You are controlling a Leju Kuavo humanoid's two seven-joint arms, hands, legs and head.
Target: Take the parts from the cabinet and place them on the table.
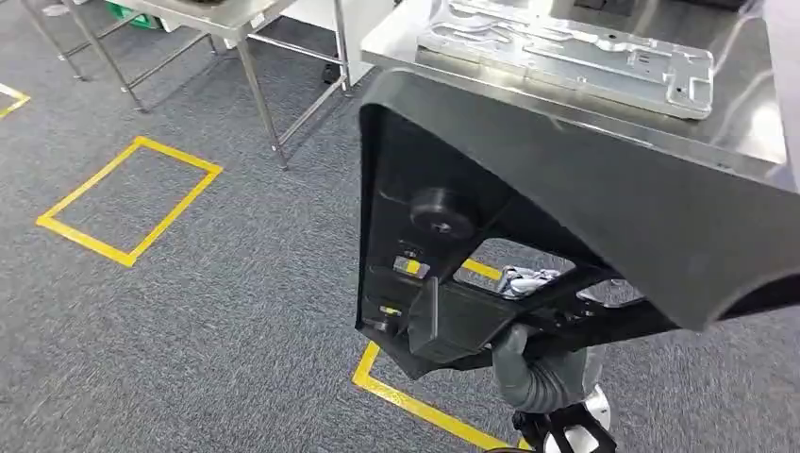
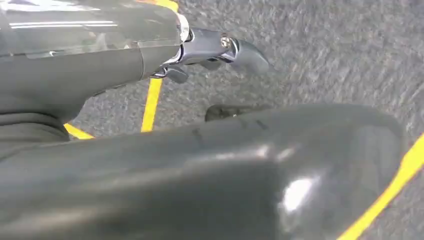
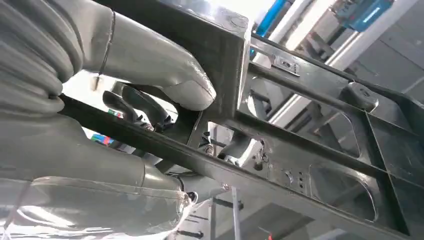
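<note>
A large black plastic part (image 1: 528, 198), moulded with ribs and openings, hangs close in front of me and covers much of the head view. My right hand (image 1: 533, 373) grips it from below at its lower edge. Seen from the right wrist, the grey thumb (image 3: 175, 75) presses on a rib of the part (image 3: 310, 150), with the dark fingers (image 3: 140, 107) behind that rib. From the left wrist, the hand's own glossy grey thumb (image 2: 225, 175) lies close by and my left hand (image 2: 210, 50) reaches out beyond it over the carpet. It has no hold on the part.
A steel table (image 1: 745, 123) stands ahead at the upper right, with a flat silver metal plate (image 1: 575, 52) lying on it. Another metal-legged table (image 1: 236, 24) stands at the back left. Yellow tape squares (image 1: 132, 198) mark the grey carpet.
</note>
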